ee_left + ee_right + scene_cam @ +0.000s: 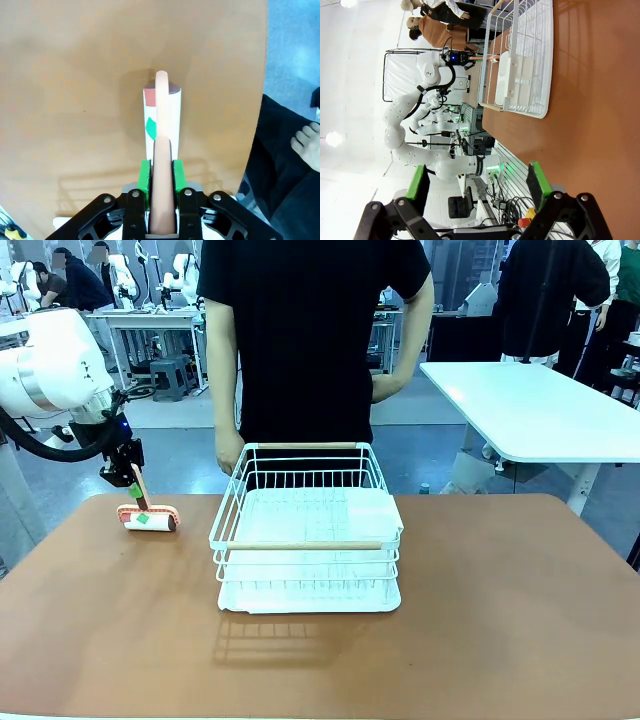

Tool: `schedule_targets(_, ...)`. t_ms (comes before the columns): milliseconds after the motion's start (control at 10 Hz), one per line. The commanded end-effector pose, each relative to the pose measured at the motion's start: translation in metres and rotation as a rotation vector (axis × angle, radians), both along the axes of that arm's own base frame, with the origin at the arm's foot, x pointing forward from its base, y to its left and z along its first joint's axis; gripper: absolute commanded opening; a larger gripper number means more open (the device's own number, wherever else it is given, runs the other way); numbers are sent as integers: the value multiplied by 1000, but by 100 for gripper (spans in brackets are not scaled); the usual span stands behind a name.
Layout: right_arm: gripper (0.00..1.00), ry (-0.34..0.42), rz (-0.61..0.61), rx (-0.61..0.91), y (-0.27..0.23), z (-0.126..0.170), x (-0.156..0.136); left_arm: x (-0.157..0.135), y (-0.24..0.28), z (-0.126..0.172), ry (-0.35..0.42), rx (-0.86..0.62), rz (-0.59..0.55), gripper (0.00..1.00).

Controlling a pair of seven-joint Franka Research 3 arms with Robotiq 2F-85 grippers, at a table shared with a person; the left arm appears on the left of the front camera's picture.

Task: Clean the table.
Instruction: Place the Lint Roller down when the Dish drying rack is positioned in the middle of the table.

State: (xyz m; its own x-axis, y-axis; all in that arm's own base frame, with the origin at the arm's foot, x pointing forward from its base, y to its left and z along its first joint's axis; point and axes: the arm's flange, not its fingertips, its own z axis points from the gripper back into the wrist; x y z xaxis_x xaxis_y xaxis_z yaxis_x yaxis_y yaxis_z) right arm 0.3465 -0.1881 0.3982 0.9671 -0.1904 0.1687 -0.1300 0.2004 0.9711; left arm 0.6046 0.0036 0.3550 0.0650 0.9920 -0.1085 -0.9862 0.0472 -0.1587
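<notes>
A lint roller (148,518) with a white roll and a peach handle rests on the far left of the reddish-brown table (480,620). Its handle slants up into my left gripper (133,478). In the left wrist view the handle (162,200) runs between the green pads (144,176), which sit against both of its sides, and the roll (170,107) lies on the table (75,100) beyond. My right gripper (479,181) is open with nothing between its fingers, held off the table's side.
A white wire rack (305,540) on a white tray stands mid-table, also seen as the rack (525,55) in the right wrist view. A person in black stands just behind it, one hand (228,455) near its far left corner. A white-topped table (540,410) is at the back right.
</notes>
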Motion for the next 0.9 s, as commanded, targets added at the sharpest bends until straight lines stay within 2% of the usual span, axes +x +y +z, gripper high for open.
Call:
schedule_targets(0, 100, -17, -1, 12, 1, 2, -1, -15, -4, 1, 35, -12, 4, 81)
schedule_targets(100, 100, -17, -1, 12, 1, 2, -1, -21, -5, 4, 17, 9, -3, 100)
schedule_targets(400, 100, -17, -1, 12, 1, 2, -1, -41, -13, 27, -53, 41, 21, 100)
schedule_targets(600, 100, -17, -1, 12, 1, 2, -1, -68, -17, 53, -72, 27, 1, 100)
schedule_targets(800, 100, -17, -1, 12, 1, 2, -1, -88, -20, 79, -163, 23, 1, 100)
